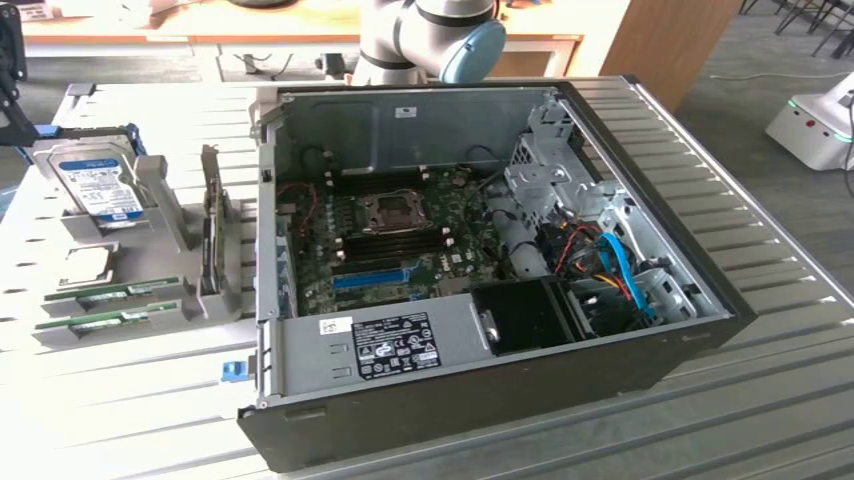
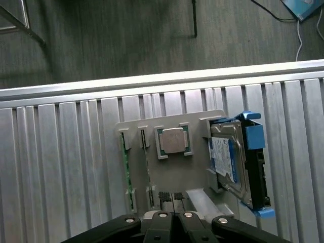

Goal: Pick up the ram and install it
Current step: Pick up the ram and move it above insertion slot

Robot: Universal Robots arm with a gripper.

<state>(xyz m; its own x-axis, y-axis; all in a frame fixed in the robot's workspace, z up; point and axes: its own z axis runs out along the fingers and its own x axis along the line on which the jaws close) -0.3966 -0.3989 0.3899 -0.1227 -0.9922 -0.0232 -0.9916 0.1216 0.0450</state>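
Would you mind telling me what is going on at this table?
A robot arm has the job of fitting memory into the open computer case. Its jaws are shut and empty, poised above the grey holder that stands beside the case. Both memory sticks sit in that holder, along with a processor and a hard drive, so nothing has been picked up yet.

A ribbed metal table (image 1: 774, 380) carries everything. In the exterior view an open computer case (image 1: 441, 425) stands on its centre. A grey parts holder (image 1: 167, 205) lies at nine o'clock, and a small blue piece (image 1: 235, 371) at seven o'clock.
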